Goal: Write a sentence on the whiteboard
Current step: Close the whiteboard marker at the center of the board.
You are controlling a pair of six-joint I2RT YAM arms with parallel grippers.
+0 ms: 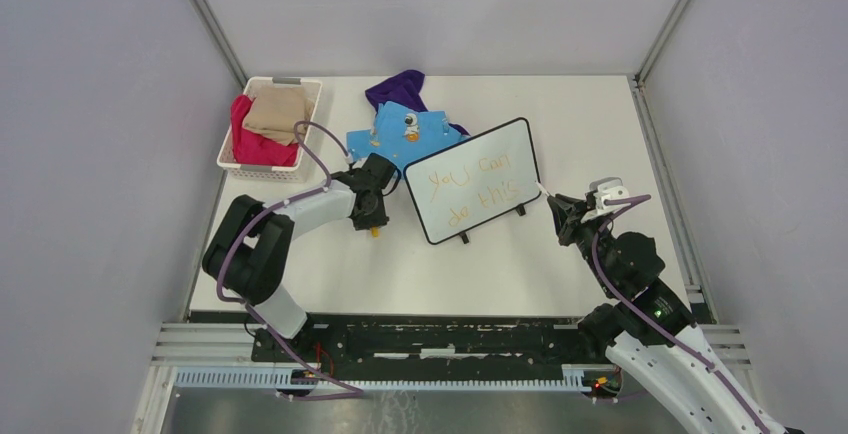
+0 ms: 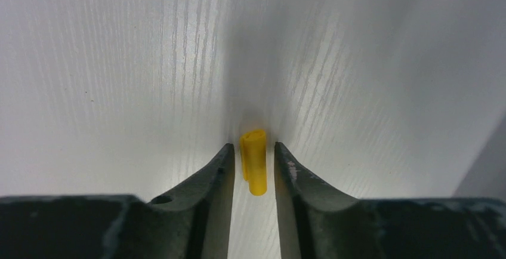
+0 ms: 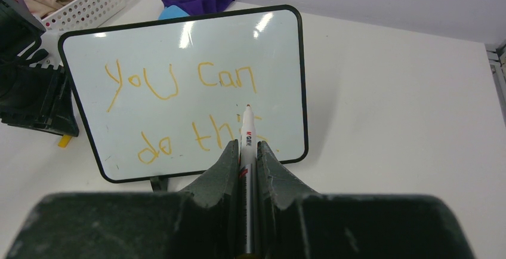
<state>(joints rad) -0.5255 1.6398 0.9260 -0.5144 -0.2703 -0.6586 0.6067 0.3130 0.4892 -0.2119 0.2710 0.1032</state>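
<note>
The marker (image 3: 248, 129) is pinched by the right hand (image 3: 247, 147), its long axis pointed far-left at the whiteboard (image 3: 275, 50), tip near the board's right edge. The yellow cap (image 2: 255, 166) is flanked by the left hand (image 2: 251, 151); whether it is gripped cannot be told.

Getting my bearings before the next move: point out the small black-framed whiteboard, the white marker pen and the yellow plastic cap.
black-framed whiteboard (image 3: 280, 56): right wrist view, bare top-right surface.
white marker pen (image 3: 247, 135): right wrist view, printed barrel.
yellow plastic cap (image 2: 255, 166): left wrist view, its middle.
</note>
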